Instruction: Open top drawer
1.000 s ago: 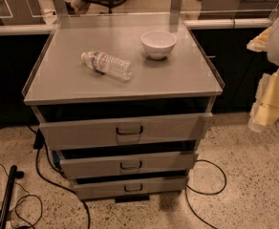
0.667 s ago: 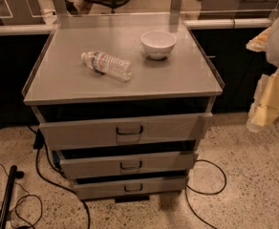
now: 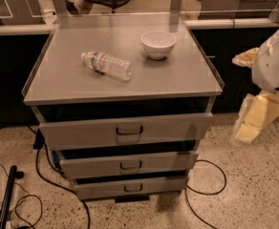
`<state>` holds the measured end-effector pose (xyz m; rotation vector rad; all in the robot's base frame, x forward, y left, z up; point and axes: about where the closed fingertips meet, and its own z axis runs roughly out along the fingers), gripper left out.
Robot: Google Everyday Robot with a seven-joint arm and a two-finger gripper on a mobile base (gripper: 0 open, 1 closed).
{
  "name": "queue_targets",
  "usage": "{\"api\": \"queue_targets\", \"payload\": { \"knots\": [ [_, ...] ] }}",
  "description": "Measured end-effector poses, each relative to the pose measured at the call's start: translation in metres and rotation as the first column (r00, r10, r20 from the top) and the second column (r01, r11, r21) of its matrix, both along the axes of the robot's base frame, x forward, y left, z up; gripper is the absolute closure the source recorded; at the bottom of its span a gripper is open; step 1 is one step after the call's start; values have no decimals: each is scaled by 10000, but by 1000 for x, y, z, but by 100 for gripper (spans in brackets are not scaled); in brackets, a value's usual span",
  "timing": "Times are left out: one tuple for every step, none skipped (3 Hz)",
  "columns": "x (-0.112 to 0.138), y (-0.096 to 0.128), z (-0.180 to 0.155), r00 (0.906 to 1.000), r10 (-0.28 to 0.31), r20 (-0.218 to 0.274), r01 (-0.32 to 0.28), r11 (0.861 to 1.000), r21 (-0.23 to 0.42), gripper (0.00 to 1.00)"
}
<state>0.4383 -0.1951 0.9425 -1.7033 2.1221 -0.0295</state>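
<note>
On the speckled floor stands a grey cabinet (image 3: 204, 80) whose top drawer (image 3: 77, 133), just under the tabletop, runs lengthwise left to right, its handle (image 3: 129, 130) facing the camera, while the gripper (image 3: 255, 120) hangs well off to its right, clenched or loose I cannot tell.

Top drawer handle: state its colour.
Dark handle on the grey top drawer, seen in the camera view. Gripper hangs beside the cabinet.

Top drawer (image 3: 125, 130): grey, widest front, dark central pull (dark gap above); gripper (image 3: 251, 122) apart, right.
</note>
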Motion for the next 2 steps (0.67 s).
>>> {"api": "queue_targets", "payload": {
  "knots": [
    [3,6,-28,9991,201,375,-244,9924,1206,0],
    [17,23,-79,9929,381,1128,-634,9711,2300,0]
  ]
}}
